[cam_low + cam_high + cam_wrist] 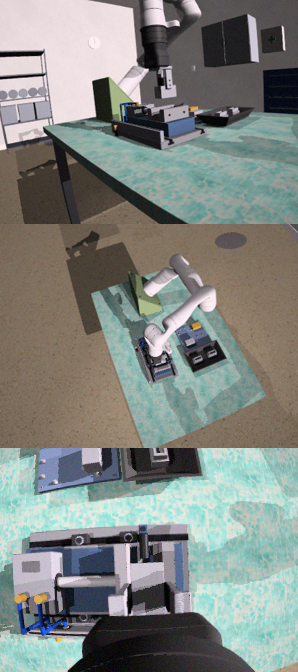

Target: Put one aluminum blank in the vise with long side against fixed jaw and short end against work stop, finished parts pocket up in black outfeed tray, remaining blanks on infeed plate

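My gripper (164, 80) points straight down over the vise (158, 123) and is shut on a plain gray block (165, 92). It holds the block well above the jaws. In the overhead view my wrist covers the back half of the vise (158, 366). In the wrist view the fingers hang over the vise's open gap (107, 577). The black outfeed tray (205, 357) holds two pocketed parts (197, 359) (212, 353). The infeed plate (192, 335) carries a yellow brass blank (196, 326) and a gray blank (189, 341).
A green wedge-shaped block (145, 296) stands behind the vise by the arm's base. Blue and yellow hoses (126, 109) sit at the vise's far end. The tray (224, 115) lies to the right of the vise. The table edge runs along the front left.
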